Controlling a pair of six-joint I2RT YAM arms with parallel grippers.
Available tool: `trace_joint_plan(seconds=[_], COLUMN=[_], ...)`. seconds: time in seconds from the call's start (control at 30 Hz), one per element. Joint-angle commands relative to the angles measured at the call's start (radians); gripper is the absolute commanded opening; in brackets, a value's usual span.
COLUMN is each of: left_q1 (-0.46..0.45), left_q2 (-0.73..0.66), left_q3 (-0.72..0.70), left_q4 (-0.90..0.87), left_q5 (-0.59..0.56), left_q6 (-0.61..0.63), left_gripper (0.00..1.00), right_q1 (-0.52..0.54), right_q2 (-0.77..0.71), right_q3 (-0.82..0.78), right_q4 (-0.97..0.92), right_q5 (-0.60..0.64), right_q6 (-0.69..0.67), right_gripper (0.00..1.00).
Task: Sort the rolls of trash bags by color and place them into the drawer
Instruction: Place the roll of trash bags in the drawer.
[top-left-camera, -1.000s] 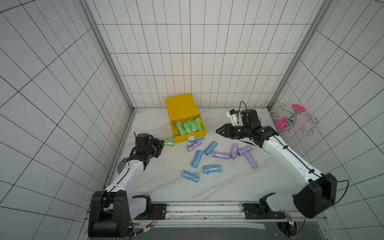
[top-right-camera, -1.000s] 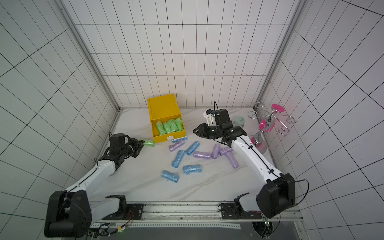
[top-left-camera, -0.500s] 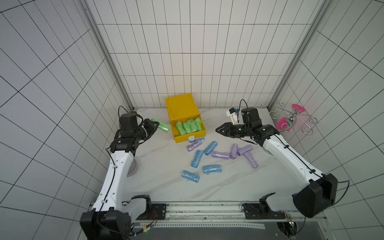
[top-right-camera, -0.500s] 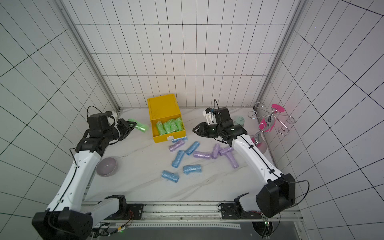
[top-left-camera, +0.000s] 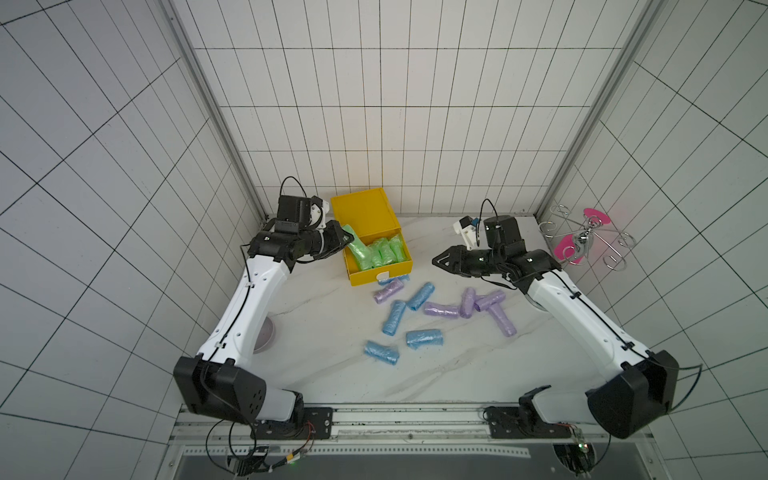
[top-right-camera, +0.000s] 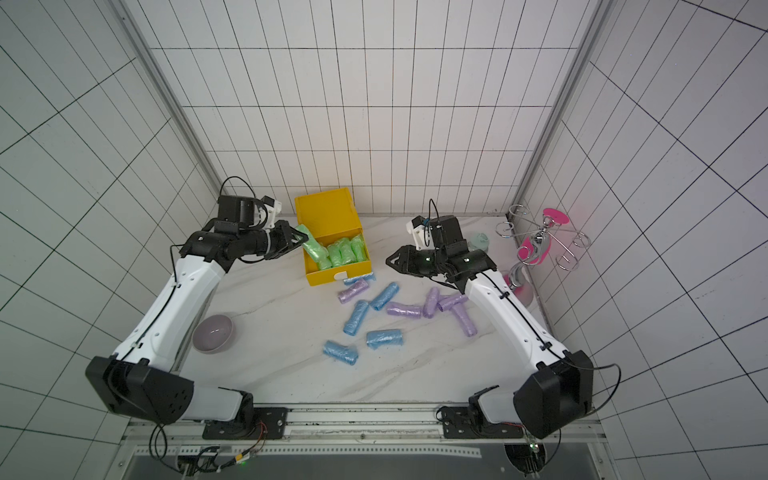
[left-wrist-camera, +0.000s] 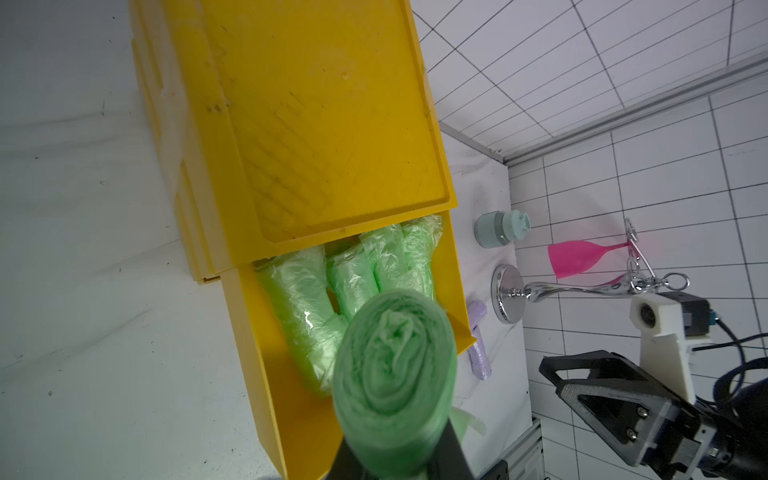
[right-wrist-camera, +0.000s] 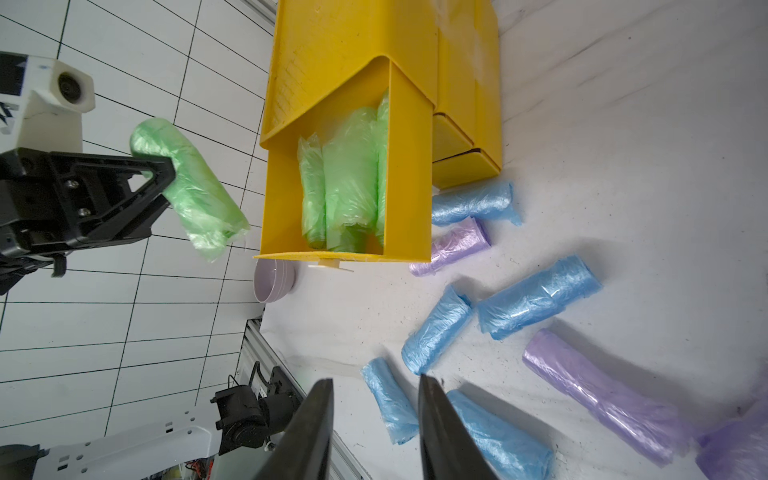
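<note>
The table (top-left-camera: 332, 374) shows bare marble near the bases. A top view shows the lilac bowl (top-right-camera: 214, 332) whole; my left arm half hides it otherwise. The yellow drawer (top-left-camera: 365, 276) stands open, with room at its left wall. My left gripper (top-left-camera: 349, 240) pinches a crinkly green roll (top-left-camera: 358, 249) at that edge. My right gripper (right-wrist-camera: 375, 380) is spread and holds nothing.

We see the right gripper (right-wrist-camera: 376, 415), dark fingers apart, nothing between them, over the white marble tabletop (right-wrist-camera: 623, 145). Light blue crinkly plastic rolls (right-wrist-camera: 536, 297) and lilac plastic rolls (right-wrist-camera: 598, 386) lie scattered on it. Pale green rolls (right-wrist-camera: 349, 183) sit in the pulled-out yellow plastic drawer (right-wrist-camera: 409, 166). The black left gripper (right-wrist-camera: 168, 183) clamps one green roll (right-wrist-camera: 195, 199) near the drawer; a small lilac bowl (right-wrist-camera: 270, 282) sits beyond
</note>
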Motion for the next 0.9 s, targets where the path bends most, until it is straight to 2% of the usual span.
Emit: trace_joint_plan(seconds=[0.0,0.17,0.37,0.73,0.87], left_q1=[-0.044,-0.071,-0.102,-0.123,-0.123], left_q2=[0.078,0.215,0.311,0.493,0.532], left_q3=[0.110,0.251,0.377,0.593,0.616], left_q4=[-0.071,-0.186,-0.329,-0.542,-0.558], left_q5=[-0.055,-0.113,-0.232,-0.221,-0.205], left_q6=[0.092,0.167,0.246,0.332,0.332], left_gripper=[0.02,0.02,0.02,0.05,0.09], right_q1=[-0.007,-0.006,-0.006,-0.006,-0.007], right_q2=[-0.037,-0.056,-0.072,-0.066,-0.059], right_q3=[-0.027,-0.048,-0.066,-0.067,-0.059], right_q4=[0.031,0.036,0.033,0.055,0.052], right_q5=[-0.008,-0.015,-0.009,-0.013,-0.011], right_q6=[0.027,0.034,0.026,0.037,0.035], right_gripper=[0.37,0.36,0.36,0.36,0.36])
